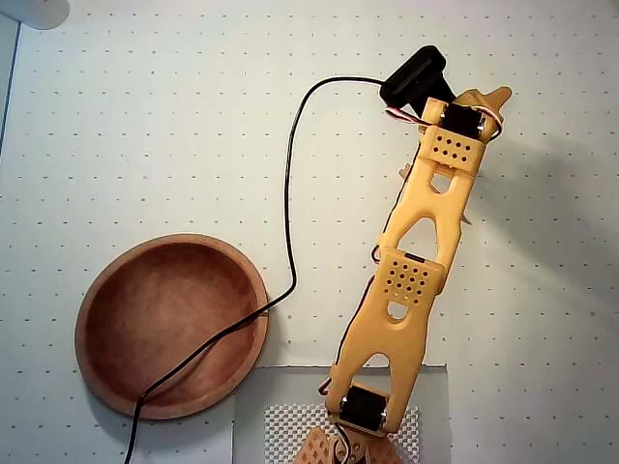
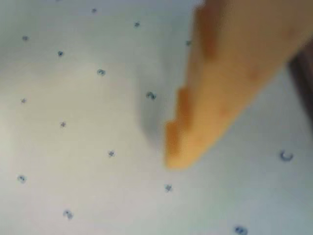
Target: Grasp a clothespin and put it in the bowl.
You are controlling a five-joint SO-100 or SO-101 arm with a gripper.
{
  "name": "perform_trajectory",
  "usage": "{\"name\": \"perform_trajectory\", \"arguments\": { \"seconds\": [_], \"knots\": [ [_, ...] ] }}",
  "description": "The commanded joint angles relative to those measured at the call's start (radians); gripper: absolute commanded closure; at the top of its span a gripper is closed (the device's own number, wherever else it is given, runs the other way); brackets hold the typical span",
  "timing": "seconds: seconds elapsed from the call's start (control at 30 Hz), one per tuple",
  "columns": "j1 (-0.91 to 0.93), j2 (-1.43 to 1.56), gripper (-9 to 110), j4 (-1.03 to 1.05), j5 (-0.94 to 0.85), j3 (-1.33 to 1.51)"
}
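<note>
The reddish-brown wooden bowl (image 1: 172, 324) sits at the lower left of the overhead view, holding nothing; a black cable crosses over it. My orange arm reaches up the right half of the mat, with the gripper (image 1: 481, 100) at its far end, well away from the bowl. In the wrist view one blurred orange finger (image 2: 215, 88) hangs just above the dotted white mat, with nothing against it. No clothespin shows plainly. Thin tan slivers (image 1: 406, 170) peek out beside the arm, and I cannot tell what they are.
The black cable (image 1: 288, 193) loops from the wrist camera (image 1: 414, 75) down the mat and over the bowl. A grey perforated pad (image 1: 290, 430) lies under the arm's base at the bottom edge. A white round object (image 1: 34, 10) sits at the top left corner.
</note>
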Motion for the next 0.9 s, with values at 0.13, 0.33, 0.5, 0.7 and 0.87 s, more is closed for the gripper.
{"name": "perform_trajectory", "arguments": {
  "seconds": [0.13,0.33,0.5,0.7,0.87],
  "knots": [
    [0.014,0.071,58,-0.012,-0.008,-0.054],
    [0.041,0.069,58,-0.012,-0.008,-0.052],
    [0.066,0.063,58,-0.011,-0.008,-0.052],
    [-0.031,0.071,58,-0.011,-0.008,-0.061],
    [-0.107,0.069,58,-0.011,-0.008,-0.063]
  ]
}}
